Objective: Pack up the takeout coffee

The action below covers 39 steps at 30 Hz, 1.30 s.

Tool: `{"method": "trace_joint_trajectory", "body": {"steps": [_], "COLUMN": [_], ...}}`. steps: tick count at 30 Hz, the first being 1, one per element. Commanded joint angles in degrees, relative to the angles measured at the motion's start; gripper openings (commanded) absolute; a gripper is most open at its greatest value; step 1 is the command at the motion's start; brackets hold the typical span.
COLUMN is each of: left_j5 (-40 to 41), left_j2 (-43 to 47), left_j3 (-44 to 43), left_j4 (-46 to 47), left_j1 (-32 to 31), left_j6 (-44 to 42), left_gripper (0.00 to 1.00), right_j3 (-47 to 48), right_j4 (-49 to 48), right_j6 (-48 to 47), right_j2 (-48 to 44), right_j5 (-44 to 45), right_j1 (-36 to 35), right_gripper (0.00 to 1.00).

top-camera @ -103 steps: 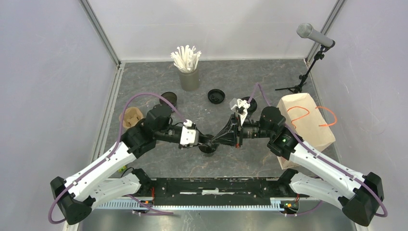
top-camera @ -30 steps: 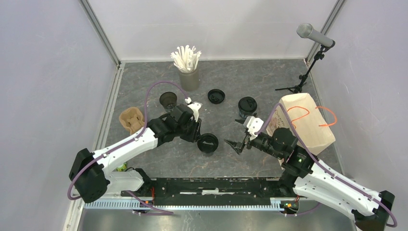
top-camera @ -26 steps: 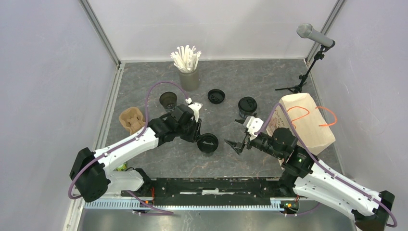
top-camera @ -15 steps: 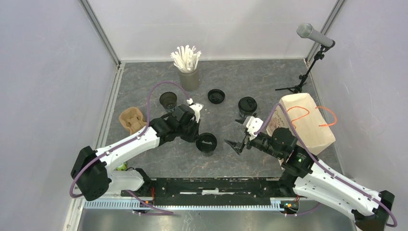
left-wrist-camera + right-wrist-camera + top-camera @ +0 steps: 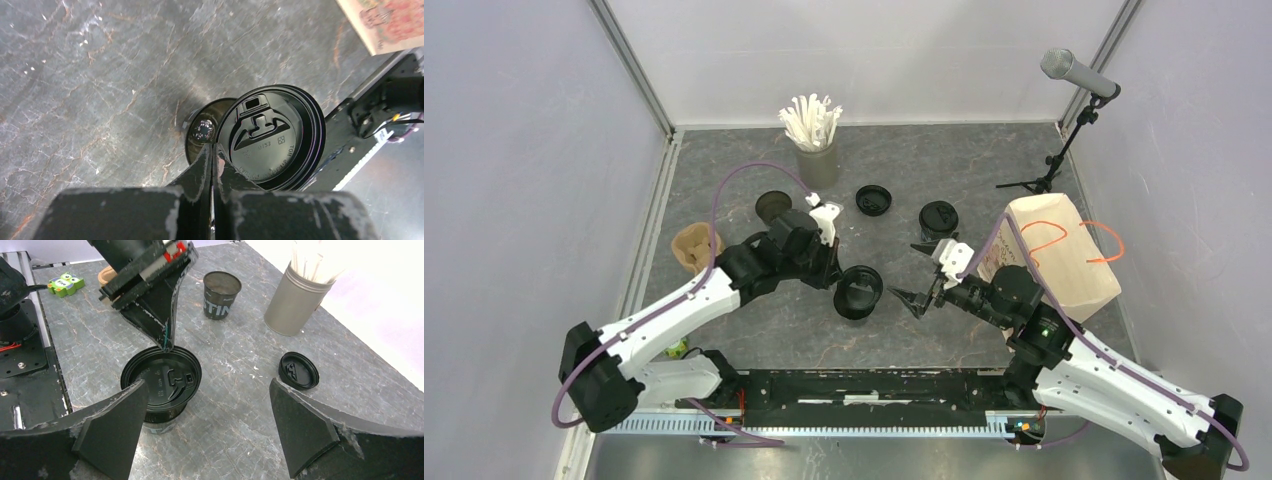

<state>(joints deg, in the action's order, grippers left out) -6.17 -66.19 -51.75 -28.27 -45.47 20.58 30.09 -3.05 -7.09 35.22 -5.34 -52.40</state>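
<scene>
A black takeout cup (image 5: 856, 298) stands mid-table between the arms. Its black lid (image 5: 272, 136) sits askew, so the cup's open mouth (image 5: 202, 131) shows beside it. My left gripper (image 5: 836, 280) is shut on the lid's near rim (image 5: 167, 351), pinching it from above. My right gripper (image 5: 206, 385) hangs open just right of this cup, with nothing between its fingers. Another cup (image 5: 774, 207), without a lid, stands far left. A lidded cup (image 5: 938, 220) stands far right. A loose lid (image 5: 873, 199) lies flat between them.
A grey cup of white straws (image 5: 816, 160) stands at the back. A brown pulp carrier (image 5: 692, 247) lies at the left. A paper bag with orange handles (image 5: 1064, 255) and a microphone stand (image 5: 1064, 150) are at the right. A small green toy (image 5: 65, 284) lies near the left base.
My left gripper has closed on the lid's rim, and the lid has shifted sideways and tilted off the cup. The left arm swung slightly farther out. The right arm has moved aside and opened its gripper.
</scene>
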Motion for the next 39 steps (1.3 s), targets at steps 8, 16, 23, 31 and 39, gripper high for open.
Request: {"method": "trace_joint_trajectory", "body": {"steps": [8,16,23,31,39], "left_j5": [-8.84,-24.39,-32.87,-33.22,-32.26], "left_j2": [12.45,18.44,15.4,15.05,14.69], "left_j3": [0.34,7.04,11.89,13.2,14.64], "left_j4": [11.98,36.47,52.13,54.02,56.34], "left_j1": [3.07,5.31,5.22,5.09,5.04], "left_j6": [13.82,33.36,45.5,46.73,47.55], "left_gripper": [0.02,0.02,0.02,0.02,0.03], "right_j3": [-7.53,-17.56,-17.25,-16.19,-14.17], "right_j4": [-23.53,-51.16,-65.21,-71.39,-69.49], "right_j6": [-8.08,-17.0,-15.19,-14.85,-16.41], "right_j2": [-7.24,-10.6,-2.45,3.62,6.86], "right_j5": [-7.43,-22.91,-24.39,-24.26,-23.57], "right_j1": [-0.25,-0.25,-0.24,-0.33,-1.36], "right_gripper": [0.98,0.98,0.98,0.98,0.98]}}
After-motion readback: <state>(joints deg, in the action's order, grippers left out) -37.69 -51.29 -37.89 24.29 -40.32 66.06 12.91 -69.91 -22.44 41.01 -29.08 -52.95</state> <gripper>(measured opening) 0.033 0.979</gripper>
